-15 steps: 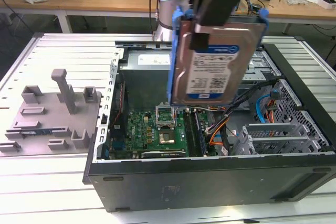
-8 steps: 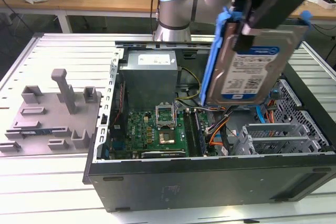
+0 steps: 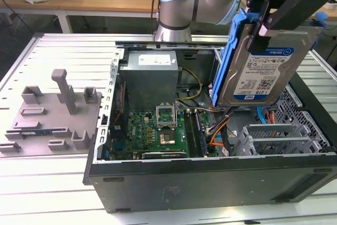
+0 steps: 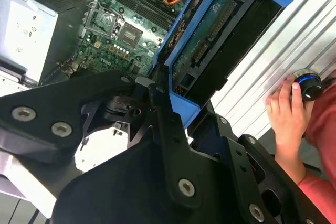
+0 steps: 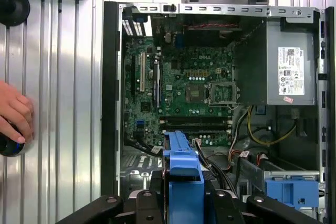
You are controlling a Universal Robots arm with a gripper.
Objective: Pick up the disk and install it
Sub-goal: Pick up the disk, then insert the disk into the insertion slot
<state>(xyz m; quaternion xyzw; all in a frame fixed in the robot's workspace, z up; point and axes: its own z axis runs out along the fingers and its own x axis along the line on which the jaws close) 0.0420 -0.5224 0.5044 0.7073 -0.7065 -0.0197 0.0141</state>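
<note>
- The gripper (image 3: 266,22) is gripping the disk (image 3: 263,69) by its upper end, its black fingers pressing in on the blue carrier bracket from both sides
- The disk is hanging in the air over the open computer case (image 3: 210,183), toward the exterior view's right, standing almost upright with a slight tilt and its printed label facing the camera; it is touching nothing inside the case
- In the second wrist view the disk (image 4: 210,40) is showing its green circuit-board side, framed by the blue bracket and reaching away from the gripper (image 4: 178,114)
- In the first wrist view the disk (image 5: 181,166) is appearing edge-on as a blue strip between the black links of the gripper (image 5: 184,200)
- The motherboard (image 3: 158,130) is lying flat in the case, with the grey power supply (image 3: 150,77) sitting behind it, near the arm (image 3: 181,3)
- The case is resting on a slatted metal table (image 3: 52,193), and a grey fixture (image 3: 52,114) is lying beside it at the exterior view's left
- A person's hand (image 4: 286,114) is resting on a round black knob (image 4: 308,87) on the table next to the case
</note>
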